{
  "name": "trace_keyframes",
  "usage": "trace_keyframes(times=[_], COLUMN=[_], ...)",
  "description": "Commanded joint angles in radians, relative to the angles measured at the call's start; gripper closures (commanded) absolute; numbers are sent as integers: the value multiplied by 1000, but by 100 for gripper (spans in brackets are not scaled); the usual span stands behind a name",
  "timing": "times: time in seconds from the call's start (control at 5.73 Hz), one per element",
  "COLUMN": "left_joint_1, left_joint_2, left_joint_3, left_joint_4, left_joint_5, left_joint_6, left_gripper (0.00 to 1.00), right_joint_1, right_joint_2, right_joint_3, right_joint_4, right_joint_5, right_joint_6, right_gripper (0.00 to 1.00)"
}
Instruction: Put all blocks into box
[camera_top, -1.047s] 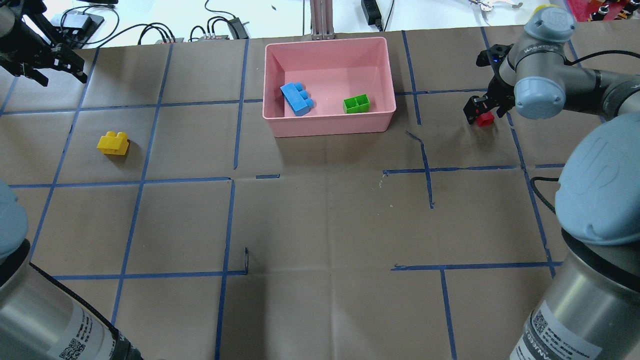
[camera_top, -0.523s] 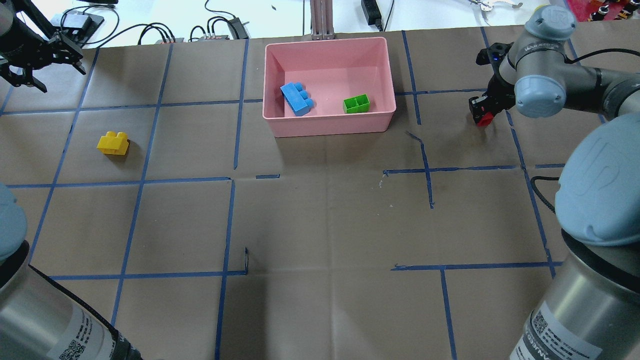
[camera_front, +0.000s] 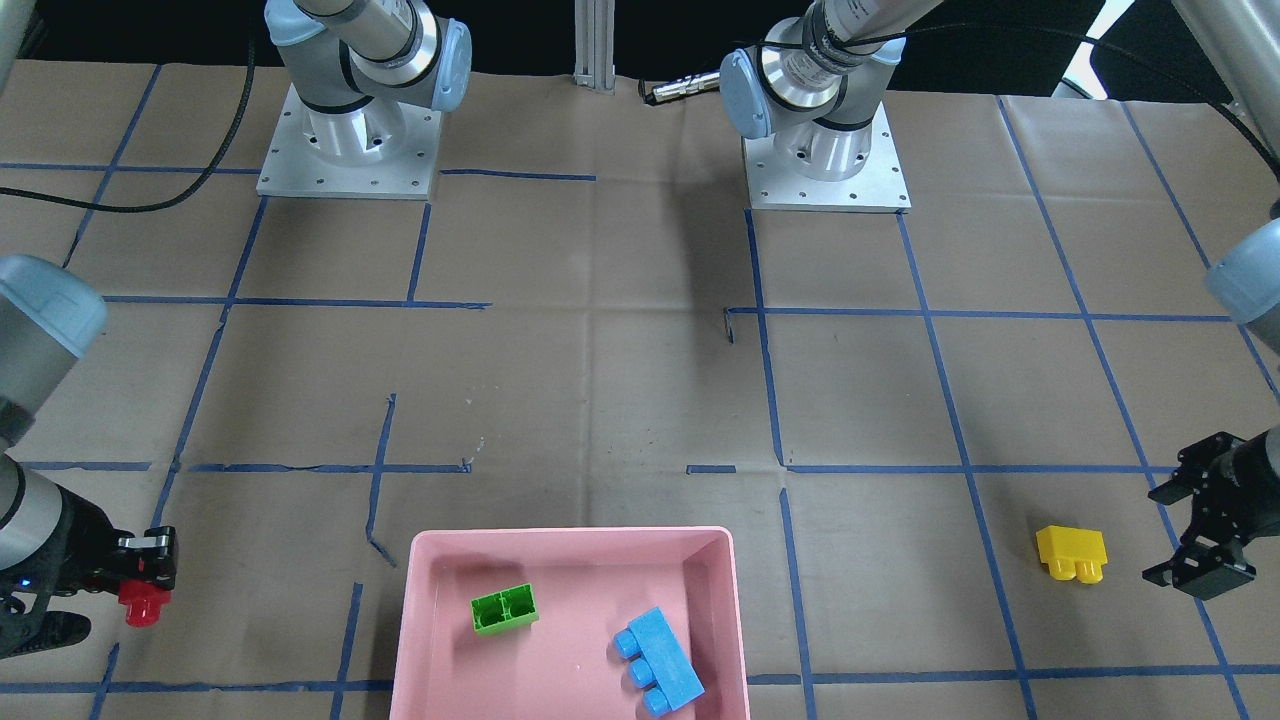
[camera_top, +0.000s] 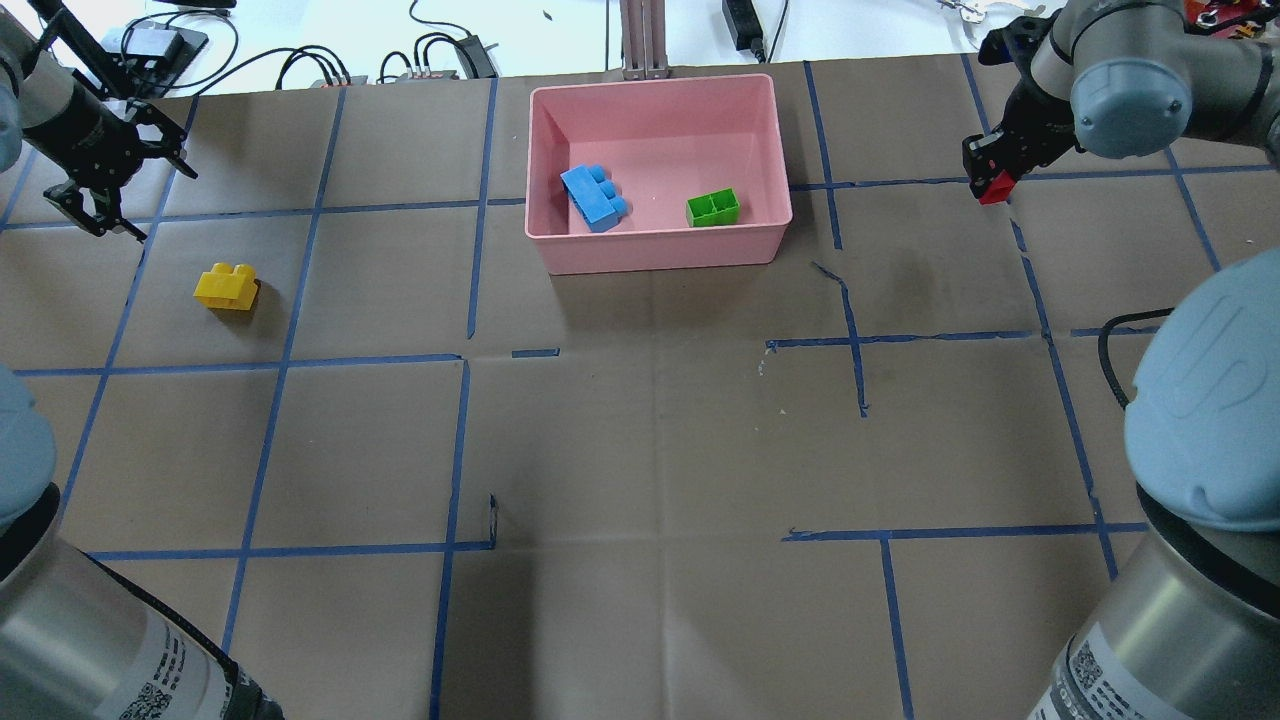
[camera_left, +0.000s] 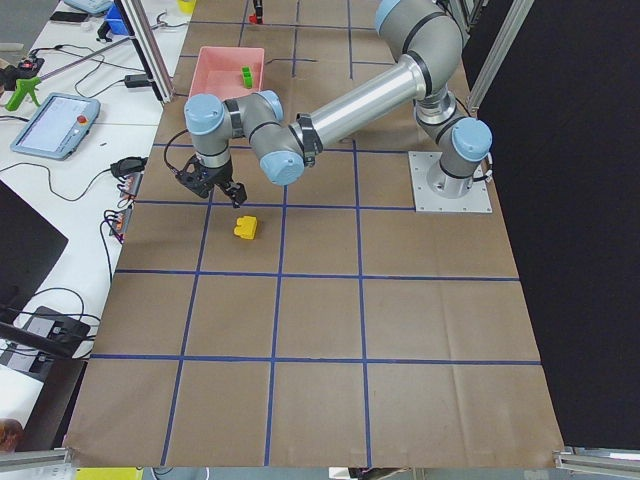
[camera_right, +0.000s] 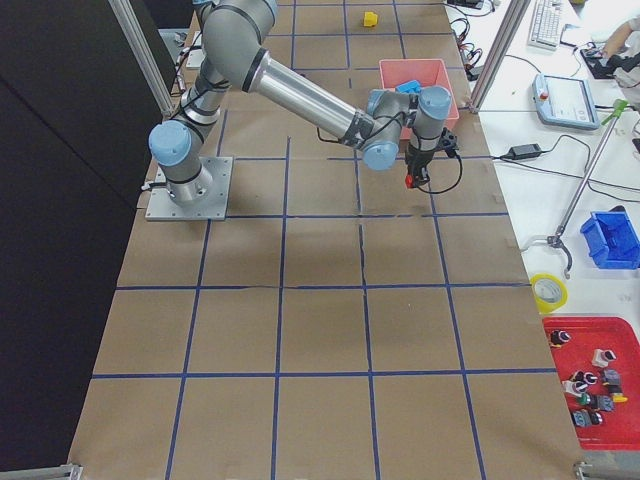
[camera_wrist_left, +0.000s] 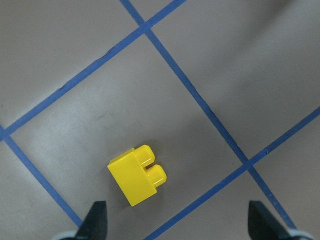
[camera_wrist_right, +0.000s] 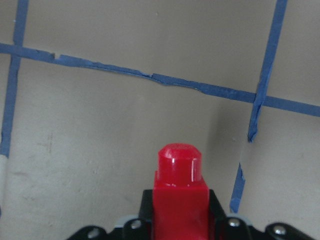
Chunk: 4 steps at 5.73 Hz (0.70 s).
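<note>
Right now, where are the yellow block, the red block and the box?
yellow block (camera_top: 226, 289): overhead view, on its body below the studs.
red block (camera_wrist_right: 180, 192): right wrist view, on its body under the stud.
box (camera_top: 660, 254): overhead view, on its near outer wall.

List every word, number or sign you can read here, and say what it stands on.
Nothing reads clearly.
The sticker on the right arm: QR code and print, too small to read.
The sticker on the left arm: QR code, print too small.
The yellow block, red block and box: no lettering visible.
</note>
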Motion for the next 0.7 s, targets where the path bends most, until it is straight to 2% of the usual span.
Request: trace_keyframes(times=[0.0,0.17,0.35,0.52], left_joint_1=[3,9,24,36], left_joint_2=[1,-18,-24,-50], left_joint_3=[-151,-226,-256,-258], left_joint_4=[149,279,353,366], left_joint_5=[-3,-5,-6,-9], left_joint_6=[-110,-109,-103,-97], left_gripper=[10,10,4,4], right_joint_1=[27,62,131,212], right_joint_2=[-2,17,44,56], right_joint_3=[-143,-244,-304,-313], right_joint_4=[221,311,317,308], right_joint_5=[95,195,232,234], right_joint_6=[157,288,396,507], right_gripper=[93,93,93,93])
